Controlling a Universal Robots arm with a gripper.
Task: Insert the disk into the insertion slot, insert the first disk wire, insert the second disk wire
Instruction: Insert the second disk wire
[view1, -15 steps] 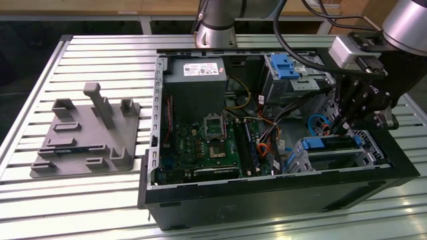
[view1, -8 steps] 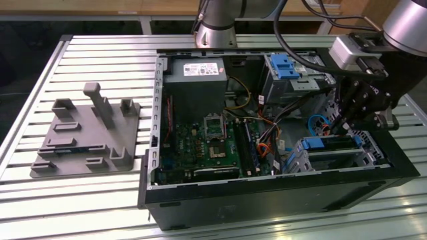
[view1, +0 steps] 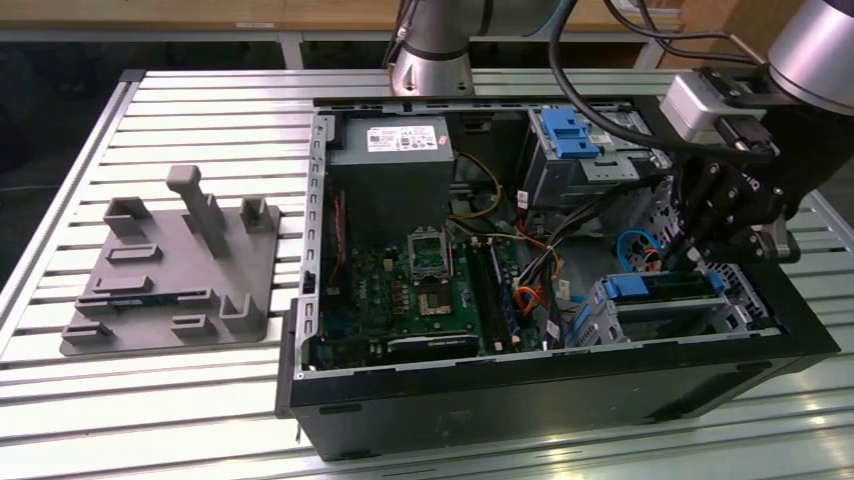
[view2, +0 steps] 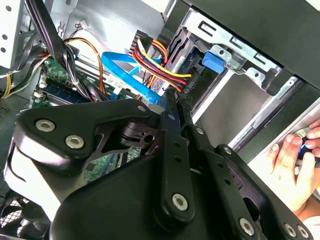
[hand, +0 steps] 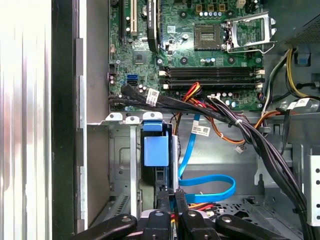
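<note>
Fingers (hand: 170, 200) nearly closed, grip unclear, at disk (hand: 156, 150) seated edge-up, long axis into insertion slot (hand: 120, 165).

A slatted metal table (view1: 200, 400) gleams under bright light (glare along its ribs); wooden furniture (view1: 200, 12) stands behind it.

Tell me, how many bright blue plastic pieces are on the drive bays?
2. One blue tab sits on the taller bay; the other is the caddy framing the disk in the insertion slot. Cables may hide more.
</note>
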